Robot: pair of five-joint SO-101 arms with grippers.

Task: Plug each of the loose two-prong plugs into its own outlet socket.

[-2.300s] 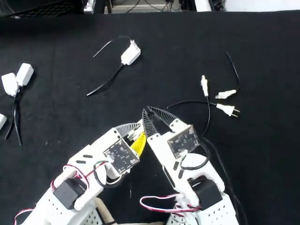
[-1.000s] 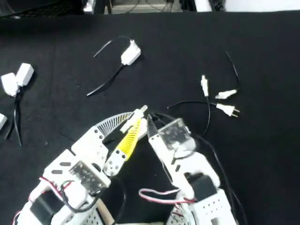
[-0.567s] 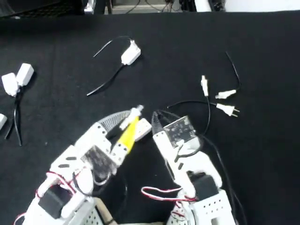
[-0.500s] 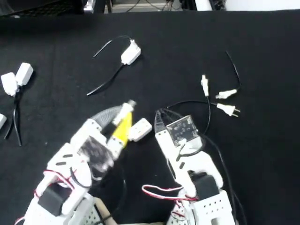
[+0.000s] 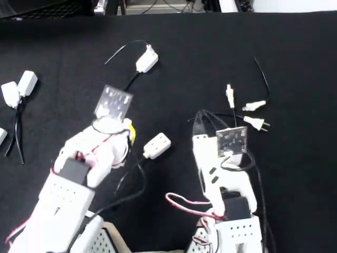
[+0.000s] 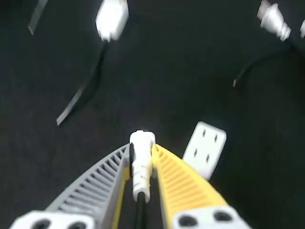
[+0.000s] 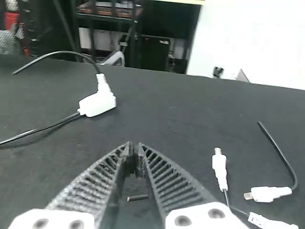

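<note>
My left gripper (image 6: 141, 141) is shut on a white two-prong plug (image 6: 142, 160) whose black cord runs back between the fingers. It hangs above the black table, and a loose white outlet socket (image 6: 205, 149) lies flat just beside it; from above that socket (image 5: 157, 146) sits between the two arms. My right gripper (image 7: 134, 151) is shut with nothing in it, well above the mat (image 5: 201, 115). Three loose plugs (image 5: 230, 95) (image 5: 254, 106) (image 5: 256, 124) lie to its right, seen also in the right wrist view (image 7: 219, 164). A socket with a plug in it (image 5: 147, 61) lies at the back.
Two more white sockets (image 5: 27, 83) (image 5: 10, 94) with black cords lie at the table's left edge, and a third one (image 5: 2, 136) below them. The left arm (image 5: 97, 150) stands raised over the front left. Black cords trail beside the right arm (image 5: 237, 158).
The two grippers have parted from the middle. The loose socket now lies on the table between them. My left arm swung left and turned toward the back with the plug; the right arm swung right.
</note>
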